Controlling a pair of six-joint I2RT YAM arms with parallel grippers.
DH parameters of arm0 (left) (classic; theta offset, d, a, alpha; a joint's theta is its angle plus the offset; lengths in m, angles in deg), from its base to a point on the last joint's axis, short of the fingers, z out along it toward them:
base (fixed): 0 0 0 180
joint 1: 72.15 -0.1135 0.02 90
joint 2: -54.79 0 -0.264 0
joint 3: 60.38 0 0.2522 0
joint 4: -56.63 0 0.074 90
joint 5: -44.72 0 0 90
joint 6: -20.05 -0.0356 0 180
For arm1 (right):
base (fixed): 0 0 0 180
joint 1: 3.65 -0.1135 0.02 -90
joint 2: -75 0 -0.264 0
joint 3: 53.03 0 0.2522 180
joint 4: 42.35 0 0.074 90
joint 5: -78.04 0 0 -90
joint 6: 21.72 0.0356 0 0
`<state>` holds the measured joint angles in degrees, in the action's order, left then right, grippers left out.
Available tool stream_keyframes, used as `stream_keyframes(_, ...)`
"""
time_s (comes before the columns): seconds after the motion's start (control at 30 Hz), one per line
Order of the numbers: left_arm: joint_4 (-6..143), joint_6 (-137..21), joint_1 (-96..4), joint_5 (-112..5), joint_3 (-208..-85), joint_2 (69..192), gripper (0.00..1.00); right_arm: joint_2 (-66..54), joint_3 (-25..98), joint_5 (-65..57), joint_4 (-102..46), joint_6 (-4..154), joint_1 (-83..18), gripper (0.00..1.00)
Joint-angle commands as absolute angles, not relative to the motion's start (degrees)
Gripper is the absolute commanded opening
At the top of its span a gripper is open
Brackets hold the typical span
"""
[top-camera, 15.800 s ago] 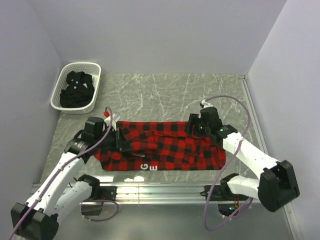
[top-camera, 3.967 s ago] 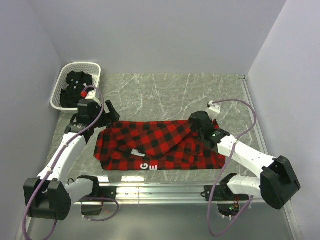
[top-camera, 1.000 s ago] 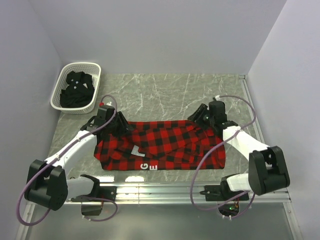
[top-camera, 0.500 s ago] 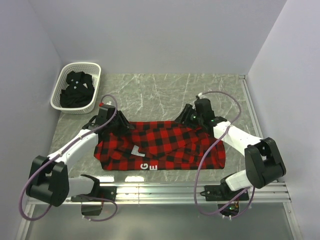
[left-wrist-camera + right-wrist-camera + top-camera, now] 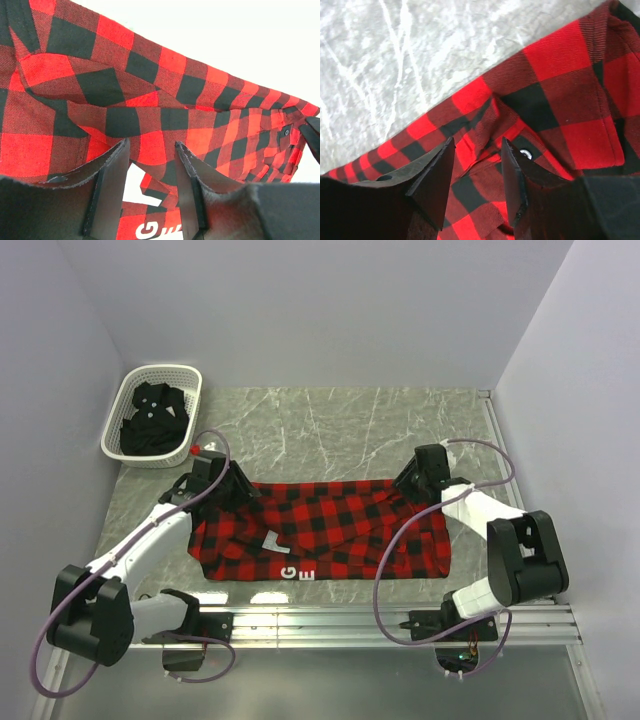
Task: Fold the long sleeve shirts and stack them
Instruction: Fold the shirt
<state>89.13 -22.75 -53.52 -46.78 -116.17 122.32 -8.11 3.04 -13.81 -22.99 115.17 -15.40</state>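
**Asker:** Where does the flannel shirt (image 5: 330, 532) lie from you?

**Me:** It lies flat on the table (image 5: 330, 425), with its long axis running left to right across my front. My left gripper (image 5: 238, 492) is at its far left corner and my right gripper (image 5: 413, 480) at its far right corner. The whole body of cloth lies on the near side of both, toward my bases.

**Asker:** Do you have it in hand?

**Me:** Each pair of jaws stands partly apart, the right with a ridge of check cloth between the fingers, the left still above the shirt with none. On the right, a small button (image 5: 525, 153) lies just beside one fingertip. I cannot tell whether the right pair is pinching the edge or only straddling it.

**Asker:** Which way does the next move run?

**Me:** As I judge it, across the short axis: the far edge comes toward me, both ends together, or the fold goes crooked. Each arm is nearest its own corner.

**Asker:** And the other one?

**Me:** The black shirt (image 5: 155, 420) is bunched in the basket (image 5: 162, 370) at the far left. It is nearer my left arm and well apart from the flannel shirt.
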Motion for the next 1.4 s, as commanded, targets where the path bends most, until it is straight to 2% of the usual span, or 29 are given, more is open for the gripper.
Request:
stream_keyframes(0.0, 89.29, -23.98, -53.25, -45.45, -115.63, 120.1, 0.47, -9.37, 3.54, -16.18, -25.33, 117.06, -14.73, 0.49)
stream_keyframes(0.13, 89.03, -23.89, -53.25, -45.45, -115.1, 120.09, 0.47, -11.13, 3.71, -15.74, -25.52, 117.76, -14.2, 0.45)
stream_keyframes(0.33, 88.76, -23.98, -53.25, -45.45, -114.75, 120.71, 0.48, -12.97, 3.89, -15.91, -27.28, 118.64, -14.11, 0.33)
stream_keyframes(0.47, 88.59, -23.89, -53.25, -45.45, -114.49, 120.71, 0.48, -13.76, 4.24, -16.71, -26.75, 119.25, -13.94, 0.13)
stream_keyframes(0.57, 88.41, -23.98, -53.25, -45.45, -114.31, 120.8, 0.48, -12.98, 3.89, -17.85, -25.87, 119.69, -13.68, 0.07)
stream_keyframes(1.0, 87.36, -24.6, -53.25, -45.45, -114.31, 123.69, 0.48, -9.46, 3.28, -22.6, -22.0, 121.28, -13.41, 0.06)
stream_keyframes(1.1, 86.57, -24.16, -53.25, -45.45, -114.31, 124.75, 0.47, -9.98, 3.62, -22.16, -21.48, 120.84, -13.5, 0.11)
stream_keyframes(1.2, 85.6, -23.9, -53.25, -45.63, -114.75, 125.89, 0.47, -9.73, 4.33, -20.67, -21.39, 119.44, -13.58, 0.28)
stream_keyframes(1.23, 85.51, -23.89, -53.25, -46.07, -115.01, 126.24, 0.47, -9.37, 4.5, -19.88, -21.56, 119.0, -13.67, 0.4)
stream_keyframes(1.37, 84.81, -23.89, -53.25, -47.12, -115.98, 127.12, 0.47, -6.04, 5.82, -15.05, -21.83, 115.49, -15.34, 0.59)
